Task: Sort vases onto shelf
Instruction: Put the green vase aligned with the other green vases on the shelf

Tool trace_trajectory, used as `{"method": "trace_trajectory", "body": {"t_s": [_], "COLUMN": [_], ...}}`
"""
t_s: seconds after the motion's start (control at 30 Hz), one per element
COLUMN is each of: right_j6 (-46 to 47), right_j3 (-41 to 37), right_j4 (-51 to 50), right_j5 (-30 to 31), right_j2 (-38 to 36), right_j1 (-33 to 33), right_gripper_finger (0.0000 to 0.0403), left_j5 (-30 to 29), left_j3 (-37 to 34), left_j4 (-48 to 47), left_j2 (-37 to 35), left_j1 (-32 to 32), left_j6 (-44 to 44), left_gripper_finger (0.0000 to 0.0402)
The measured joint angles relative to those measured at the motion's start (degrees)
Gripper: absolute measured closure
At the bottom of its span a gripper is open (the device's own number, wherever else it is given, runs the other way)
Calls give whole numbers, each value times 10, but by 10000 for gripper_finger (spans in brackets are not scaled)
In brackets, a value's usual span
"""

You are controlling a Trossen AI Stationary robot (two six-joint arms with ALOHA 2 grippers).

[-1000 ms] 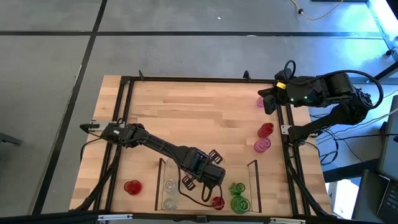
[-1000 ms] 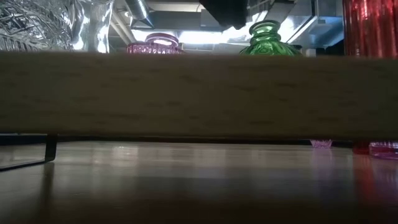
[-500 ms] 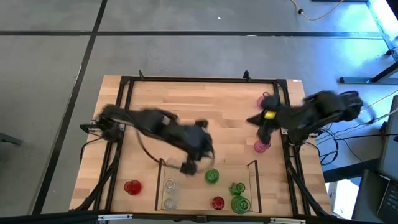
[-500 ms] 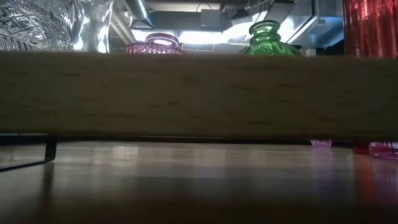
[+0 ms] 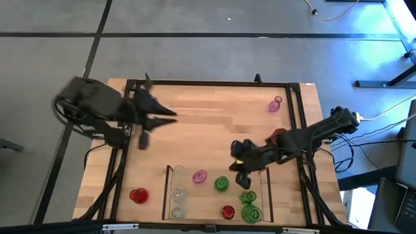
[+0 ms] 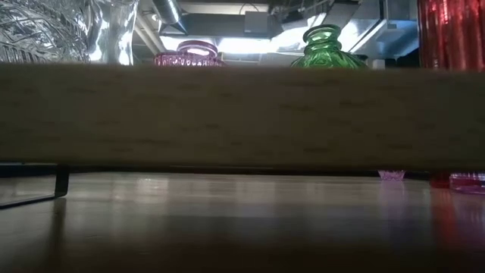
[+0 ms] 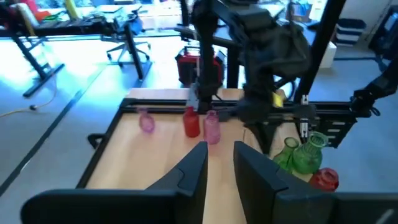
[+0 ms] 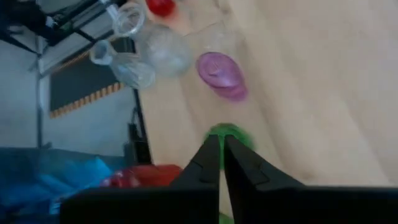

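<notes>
The shelf (image 5: 168,192) lies at the table's near edge. On its floor stand clear vases (image 5: 177,193), a pink vase (image 5: 199,176), a green vase (image 5: 221,184), a red vase (image 5: 227,212) and two more green vases (image 5: 249,207). My right gripper (image 5: 237,168) hangs shut above the shelf's far side, close to the lone green vase (image 8: 227,133). My left gripper (image 5: 166,116) is high over the table's far left, open, with nothing between its fingers (image 7: 193,168). A red vase (image 5: 138,195) stands left of the shelf, and a pink vase (image 5: 276,104) and a red vase (image 5: 278,134) stand at the right.
A black frame (image 5: 130,130) runs around the tabletop. In the low view a wooden board (image 6: 242,114) blocks most of the sight; only the tops of a clear vase (image 6: 45,30), a pink vase (image 6: 187,54), a green vase (image 6: 324,44) and a red vase (image 6: 451,34) show above it.
My left gripper has risen from the shelf and pulled back toward the table's far left, uncovering the pink and green vases there. My right gripper has swung from the far right corner toward the near edge and leftward, sinking over the shelf's far side.
</notes>
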Motion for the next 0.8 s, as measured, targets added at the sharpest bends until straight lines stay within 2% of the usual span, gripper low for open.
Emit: {"method": "trace_trajectory", "body": {"t_s": [0.23, 0.4, 0.57, 0.8], "right_j6": [57, 74, 102, 128], "right_j3": [0, 0, 0, 0], "right_j4": [48, 35, -2, -15], "right_j5": [-11, -47, -85, -98], "right_j2": [58, 90, 109, 111], "right_j1": [-27, -43, -41, -38], "right_gripper_finger": [324, 321, 341, 353], "left_j5": [-11, 13, 72, 77], "left_j3": [-1, -56, -213, -501], "left_j4": [-26, 48, 222, 421], "left_j2": [-89, -154, -243, -369], "left_j1": [-15, -26, -26, -26], "left_j6": [-14, -17, -34, -64], "left_gripper_finger": [346, 354, 357, 357]}}
